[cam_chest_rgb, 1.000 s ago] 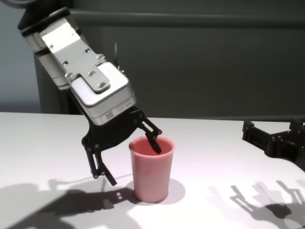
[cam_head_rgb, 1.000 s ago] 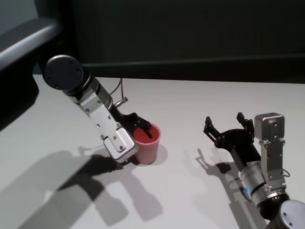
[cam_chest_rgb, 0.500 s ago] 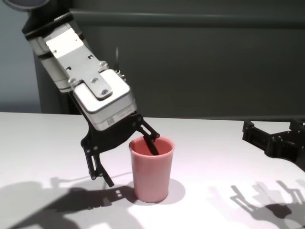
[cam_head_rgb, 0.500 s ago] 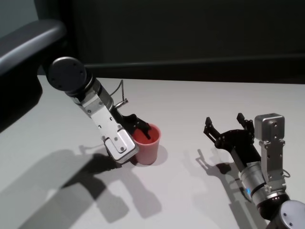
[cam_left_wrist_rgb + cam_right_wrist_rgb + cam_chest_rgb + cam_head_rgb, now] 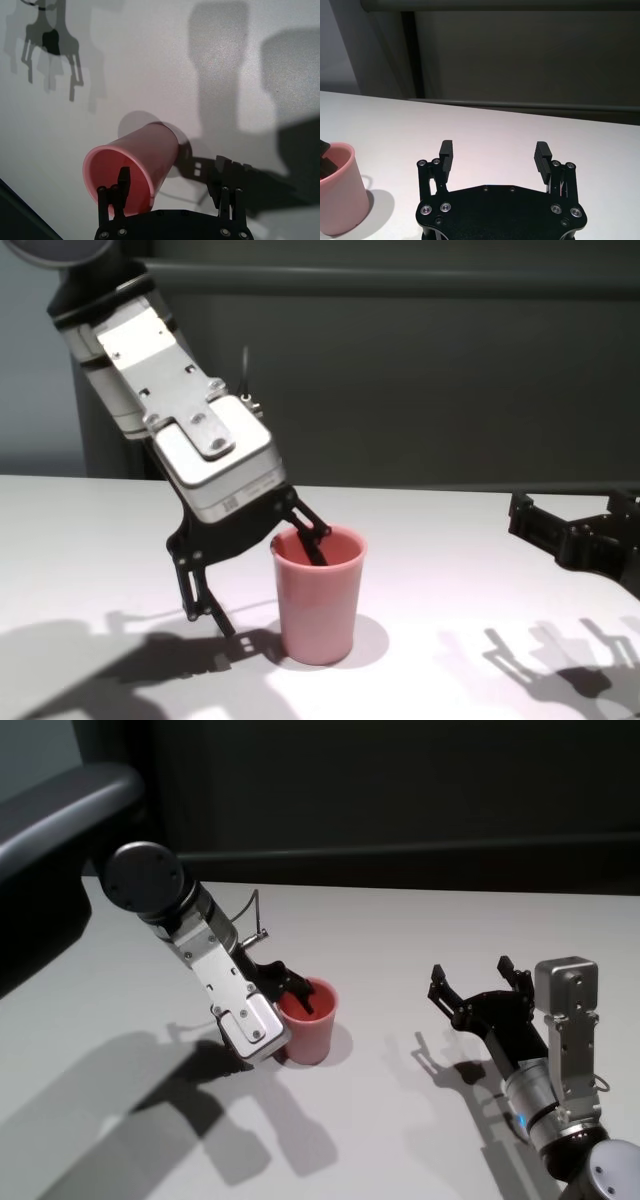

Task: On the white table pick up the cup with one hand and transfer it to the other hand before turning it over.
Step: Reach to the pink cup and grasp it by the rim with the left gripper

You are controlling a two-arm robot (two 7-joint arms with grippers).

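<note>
I am waiting with my right gripper [image 5: 478, 982] spread wide, well apart from the cup [image 5: 318, 592], which is standing upright on the white table [image 5: 420, 930]. My left gripper [image 5: 262, 575] is straddling its rim, spread, not yet pinching; lift, handover and flip all remain.

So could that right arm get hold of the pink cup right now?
Probably not yet. The left gripper straddles the cup's wall, one finger inside and one outside, with the cup on the white table. The right gripper is open, off to the side, with bare table between.
</note>
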